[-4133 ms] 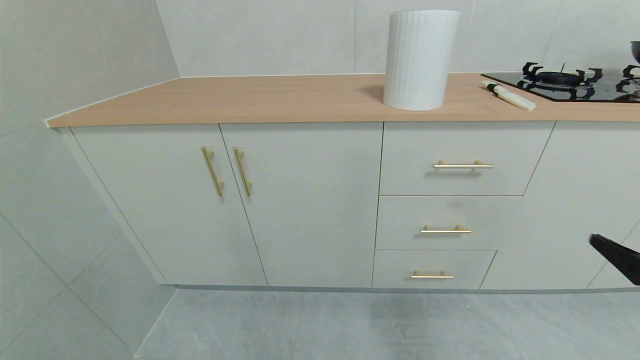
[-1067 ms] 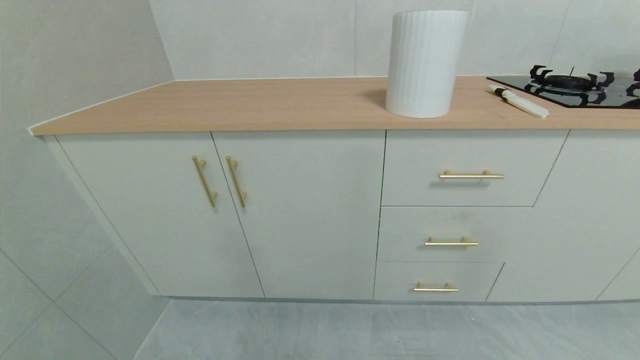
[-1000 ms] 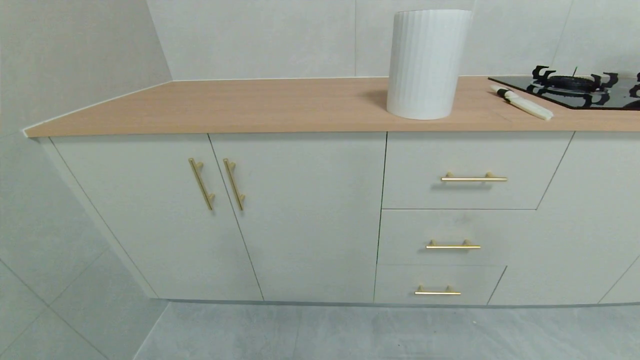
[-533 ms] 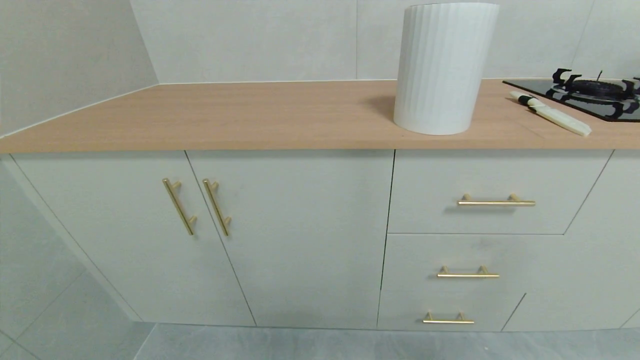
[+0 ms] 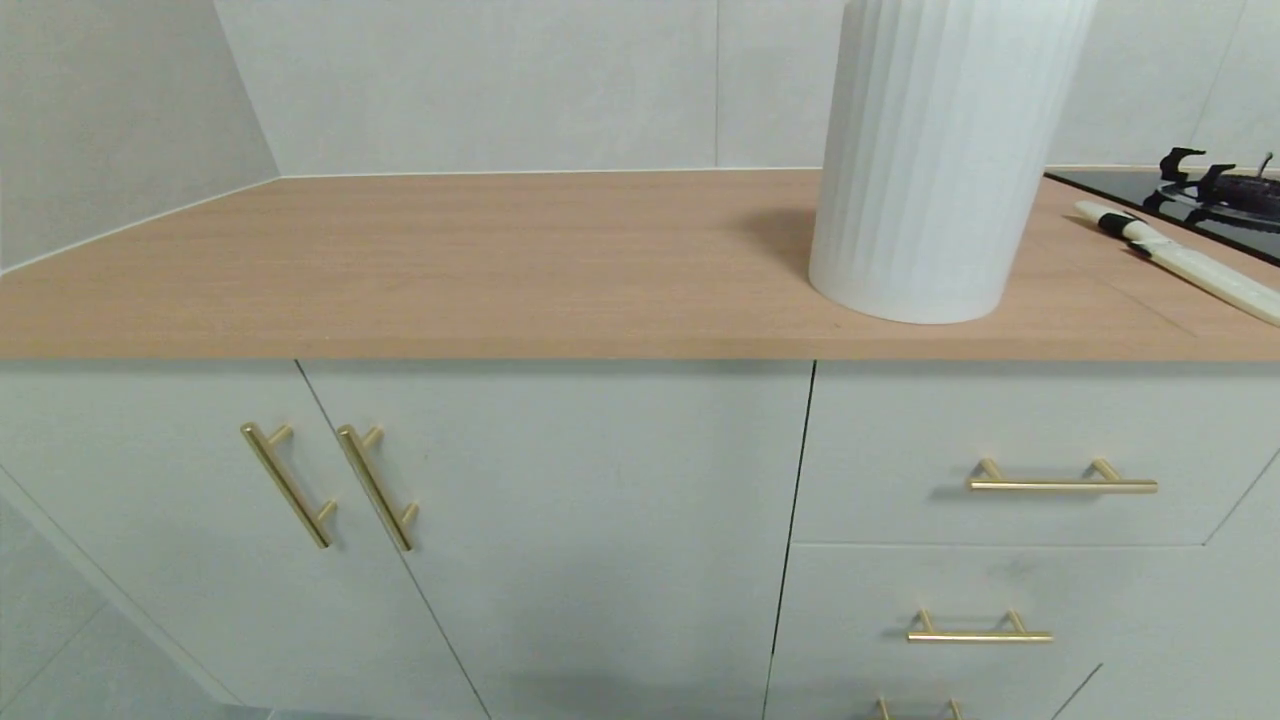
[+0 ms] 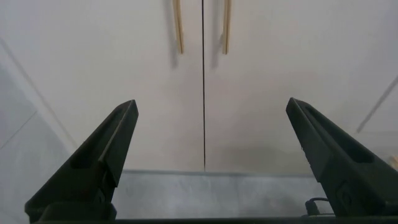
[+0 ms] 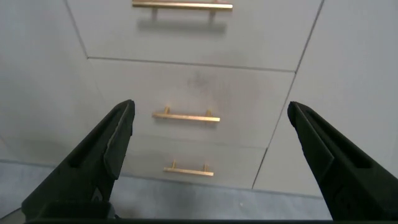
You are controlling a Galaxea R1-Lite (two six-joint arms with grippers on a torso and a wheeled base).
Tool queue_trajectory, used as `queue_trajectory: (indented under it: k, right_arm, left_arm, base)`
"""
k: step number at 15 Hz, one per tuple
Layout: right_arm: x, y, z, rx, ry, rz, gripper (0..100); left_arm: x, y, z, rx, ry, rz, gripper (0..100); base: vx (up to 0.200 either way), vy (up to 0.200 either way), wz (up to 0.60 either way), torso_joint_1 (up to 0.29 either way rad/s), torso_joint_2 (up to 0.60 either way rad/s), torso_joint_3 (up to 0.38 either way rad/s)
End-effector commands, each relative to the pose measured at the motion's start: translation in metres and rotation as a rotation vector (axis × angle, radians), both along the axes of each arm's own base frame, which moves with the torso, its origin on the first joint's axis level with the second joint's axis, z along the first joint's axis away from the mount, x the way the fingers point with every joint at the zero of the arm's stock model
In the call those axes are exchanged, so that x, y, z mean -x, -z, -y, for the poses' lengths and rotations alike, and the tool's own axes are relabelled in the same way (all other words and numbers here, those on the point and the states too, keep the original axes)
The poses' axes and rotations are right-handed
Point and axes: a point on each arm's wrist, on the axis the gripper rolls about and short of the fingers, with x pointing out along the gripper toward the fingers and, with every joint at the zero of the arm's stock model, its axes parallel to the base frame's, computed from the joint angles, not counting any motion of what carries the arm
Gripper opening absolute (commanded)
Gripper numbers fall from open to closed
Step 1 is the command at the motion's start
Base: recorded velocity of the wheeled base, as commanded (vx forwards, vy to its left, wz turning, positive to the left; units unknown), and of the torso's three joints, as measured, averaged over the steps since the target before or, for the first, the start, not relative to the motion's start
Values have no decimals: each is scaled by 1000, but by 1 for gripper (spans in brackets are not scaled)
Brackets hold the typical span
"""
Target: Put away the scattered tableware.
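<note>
Head view: long cream utensil with black band (image 5: pixel 1185 262) lies flat on light wooden countertop (image 5: pixel 500 270), between tall white ribbed cylinder (image 5: pixel 935 160) and black gas hob (image 5: pixel 1200 185). Left gripper (image 6: pixel 209 104) spread wide facing pale cabinet doors (image 6: pixel 261 93); right gripper (image 7: pixel 209 104) wide too, facing gold-handled drawers (image 7: pixel 186 87).

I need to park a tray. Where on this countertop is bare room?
The wide stretch of countertop from the corner wall to the white ribbed container is bare. Right of the container it is tight: a white utensil lies beside the hob.
</note>
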Motion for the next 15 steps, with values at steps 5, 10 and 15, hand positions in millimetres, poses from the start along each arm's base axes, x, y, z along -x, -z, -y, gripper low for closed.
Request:
queue_trajectory:
  k: [5,10,15]
  right_arm:
    - [0,0,0,-1,-1,-2,100]
    - [0,0,0,0,-1,-1,100]
    - [0,0,0,0,-1,-1,100]
  left_arm:
    - [0,0,0,2,0,0,100]
    - [0,0,0,2,0,0,100]
    - [0,0,0,3,0,0,100]
  base:
    - [0,0,-120,1,0,0]
    - [0,0,-240,1,2,0]
    - [0,0,0,0,0,0]
